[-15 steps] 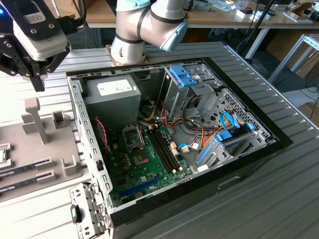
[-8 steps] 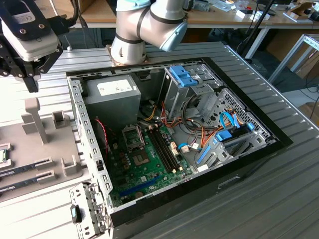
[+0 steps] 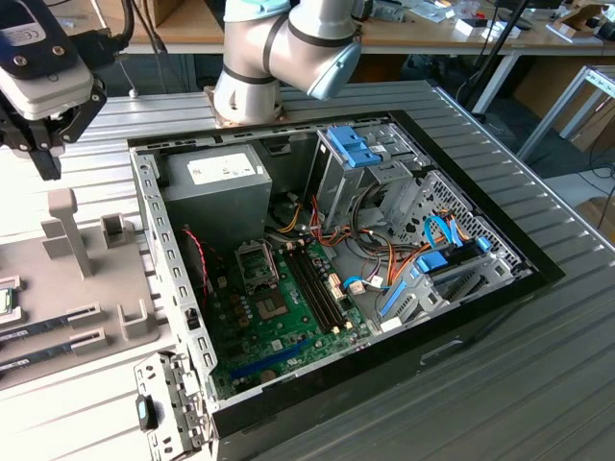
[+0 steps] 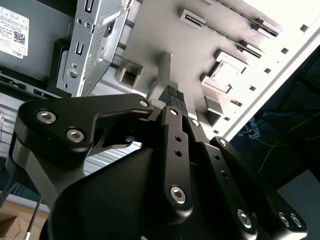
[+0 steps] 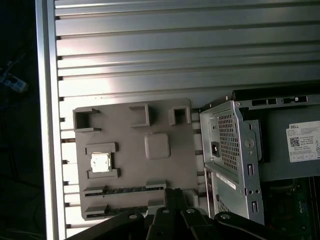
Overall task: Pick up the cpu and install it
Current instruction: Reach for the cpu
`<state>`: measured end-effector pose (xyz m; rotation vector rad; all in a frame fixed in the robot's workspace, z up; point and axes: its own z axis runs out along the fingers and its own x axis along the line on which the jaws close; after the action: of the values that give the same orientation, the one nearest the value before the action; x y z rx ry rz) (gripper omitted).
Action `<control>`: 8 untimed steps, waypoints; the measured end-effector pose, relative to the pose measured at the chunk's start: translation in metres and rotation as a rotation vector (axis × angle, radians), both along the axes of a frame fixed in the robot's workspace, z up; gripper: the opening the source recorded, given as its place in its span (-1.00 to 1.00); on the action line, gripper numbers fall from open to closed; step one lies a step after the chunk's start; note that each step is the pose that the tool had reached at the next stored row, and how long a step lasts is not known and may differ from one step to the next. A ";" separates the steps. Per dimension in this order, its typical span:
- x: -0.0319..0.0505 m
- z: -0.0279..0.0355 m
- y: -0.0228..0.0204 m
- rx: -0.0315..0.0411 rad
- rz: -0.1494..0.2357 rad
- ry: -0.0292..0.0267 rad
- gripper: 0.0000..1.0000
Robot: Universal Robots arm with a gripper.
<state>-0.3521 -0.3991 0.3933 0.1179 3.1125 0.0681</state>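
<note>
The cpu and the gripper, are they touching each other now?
Apart. In the first wrist view, bare grey tray lies between the cpu and the gripper.

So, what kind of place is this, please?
Probably a robotics lab or workshop set up for PC assembly: an open computer case lies on a slatted metal table, a robot arm stands beside it, and a grey tray holds the cpu.

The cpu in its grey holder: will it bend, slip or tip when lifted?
The cpu looks flat and metal-topped, so probably stiff and light. Its shiny top may be slippery. Lying flat in a recess of the grey tray, it should not roll.
</note>
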 end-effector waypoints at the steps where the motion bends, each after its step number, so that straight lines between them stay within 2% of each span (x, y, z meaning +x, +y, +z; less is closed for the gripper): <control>1: -0.0014 0.0000 0.0000 0.0000 0.000 0.0000 -0.80; 8: -0.0110 0.0000 0.0000 0.0000 0.000 0.0000 -0.80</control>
<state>-0.3630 -0.3991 0.3933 0.1180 3.1125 0.0681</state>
